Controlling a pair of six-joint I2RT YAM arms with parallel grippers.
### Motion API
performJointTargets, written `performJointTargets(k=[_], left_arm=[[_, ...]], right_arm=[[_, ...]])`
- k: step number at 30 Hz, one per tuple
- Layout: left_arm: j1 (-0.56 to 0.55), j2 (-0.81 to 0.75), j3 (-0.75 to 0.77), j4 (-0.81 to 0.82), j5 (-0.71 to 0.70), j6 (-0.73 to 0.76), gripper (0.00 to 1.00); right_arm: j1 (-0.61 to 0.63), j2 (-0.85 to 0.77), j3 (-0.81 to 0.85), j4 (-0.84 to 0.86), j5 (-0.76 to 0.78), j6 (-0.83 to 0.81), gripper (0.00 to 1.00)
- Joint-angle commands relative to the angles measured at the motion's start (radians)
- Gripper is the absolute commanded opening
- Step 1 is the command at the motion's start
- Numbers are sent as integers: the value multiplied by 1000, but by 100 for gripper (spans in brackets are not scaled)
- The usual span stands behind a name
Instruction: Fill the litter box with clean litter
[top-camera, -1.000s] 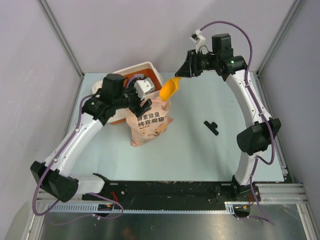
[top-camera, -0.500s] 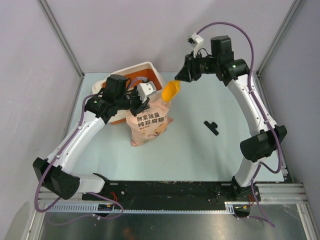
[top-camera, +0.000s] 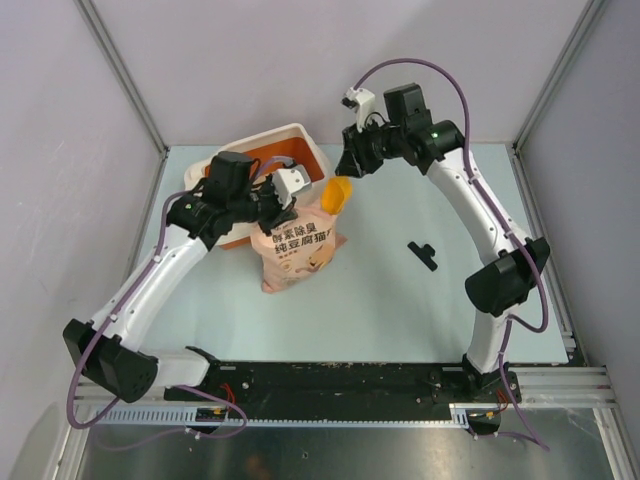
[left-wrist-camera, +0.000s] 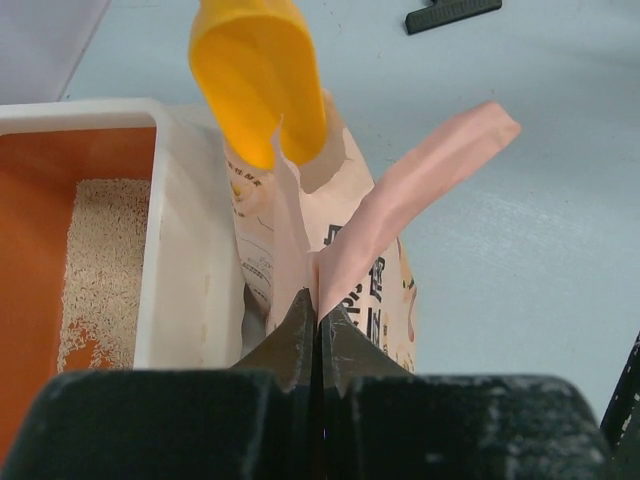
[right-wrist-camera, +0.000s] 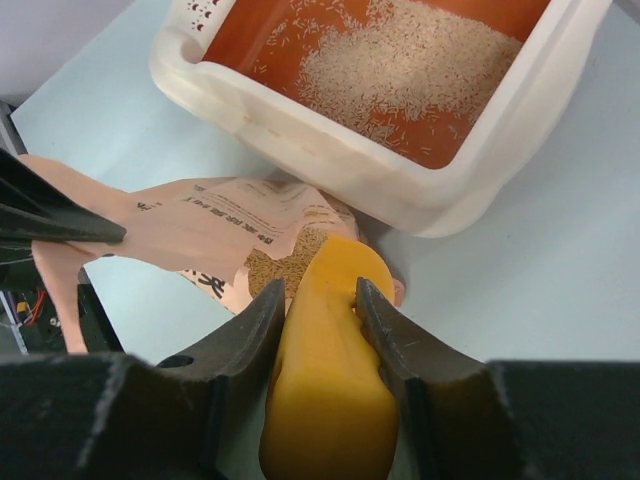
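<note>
1. The left gripper (left-wrist-camera: 318, 312) is pinched tight on the top flap of the pink-beige litter bag (top-camera: 296, 250). Its jaws are together with only the thin bag film between them, holding the torn mouth up and open.
2. The right gripper (right-wrist-camera: 320, 292) is clamped on the handle of the yellow-orange scoop (left-wrist-camera: 258, 80). The scoop hangs with its tip pointing down at the bag's mouth, just beside the box.
3. The litter box (right-wrist-camera: 400, 190) sits at the far left of the table (top-camera: 400, 310), right behind the bag. I can't tell whether the two are touching.
4. The clean litter (right-wrist-camera: 420, 55) in the box is only a thin patch toward one end, and plenty of orange floor shows bare. By my reckoning the filling is at an early stage.
5. More granules show inside the open bag, just beneath the scoop's tip.
6. The step in hand looks like dipping for a scoopful, with one arm steadying the bag and the other going in.
7. As I judge it, the next move is to lower the scoop through the opening without catching the raised flap, dig in and lift it out level. It then has to be carried over the thick white rim and tipped out over the bare orange part.
8. The left grip needs to be firm, since the bag is soft and could fold or topple under the scoop's push.
9. A small black part (top-camera: 424, 255) lies well apart on the table's right side, out of the way.
</note>
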Motion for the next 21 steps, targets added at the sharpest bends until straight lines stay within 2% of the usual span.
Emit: performJointTargets(k=[1, 4, 7, 11, 16, 21], left_arm=[[0, -63, 18, -3, 17, -35, 0], [-1, -89, 17, 11, 46, -60, 0], [-1, -94, 7, 23, 60, -95, 0], [-1, -100, -19, 48, 54, -110, 0], [-1, -108, -51, 146, 57, -184, 0], [-1, -105, -49, 186, 64, -212, 0]], right_arm=[[21, -2, 40, -28, 58, 15, 0], [40, -32, -69, 44, 47, 82, 0], [80, -26, -122, 84, 177, 139, 0], [107, -13, -207, 147, 248, 196, 0], [135, -84, -507, 409, 312, 219, 0], [138, -62, -599, 444, 233, 352, 0]])
